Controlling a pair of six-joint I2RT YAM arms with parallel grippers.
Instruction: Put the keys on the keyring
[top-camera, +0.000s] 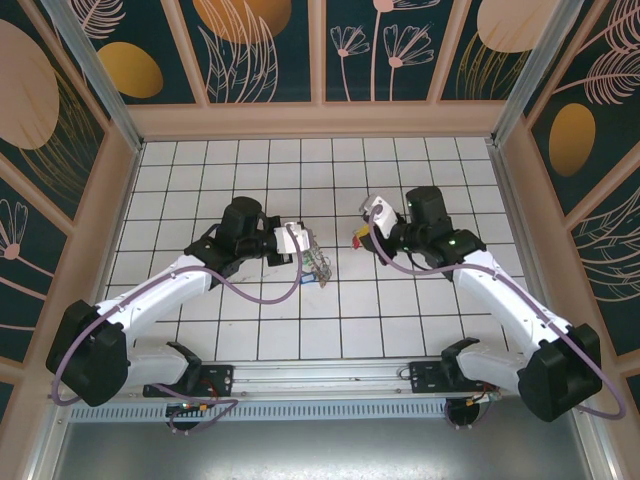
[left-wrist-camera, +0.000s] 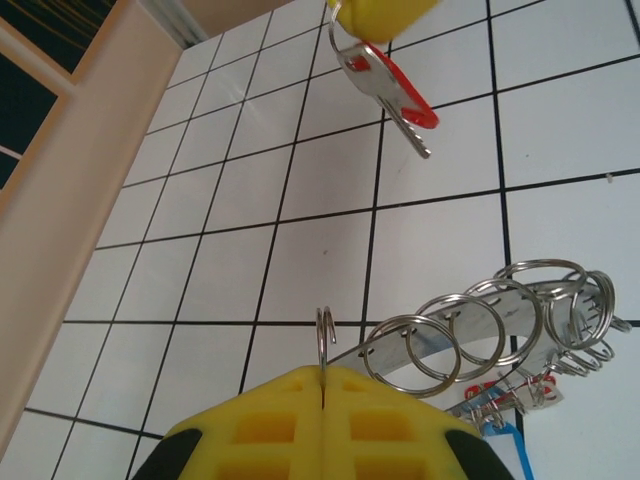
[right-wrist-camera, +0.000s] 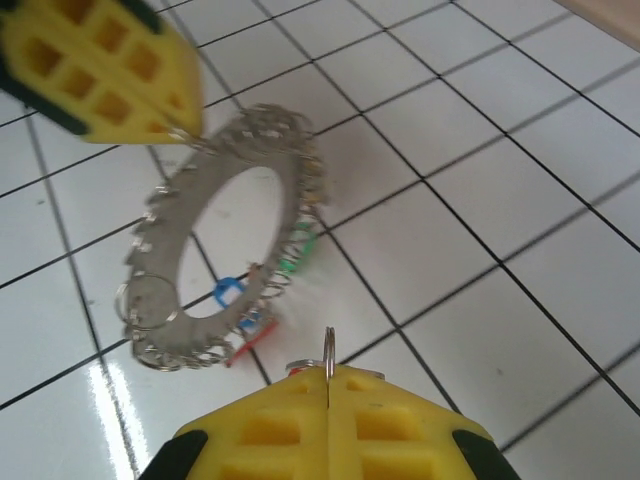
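Update for you: the keyring is sitting just left of center in the overhead frame, tipped up on its edge rather than lying flat, and your left gripper is pinching it from the upper left. In the left wrist view the yellow pads at the bottom of the frame are pressing flat together on one small wire loop at the rim. The rest of the ring and its fringe of loops is trailing off toward the lower right, and a blue tag is dangling in the bottom right corner. Your right gripper is hovering just right of center in the overhead frame, near the keyring but apart from it, and it's clamping a red-tagged key. You're seeing that same key hanging at the top of the left wrist frame. In the right wrist view its jaws are squeezing together on a thin split ring at bottom center. The keyring is standing tilted in the left half there, with a green tag showing on its right rim. I can't tell whether its bottom edge is touching the tiles.
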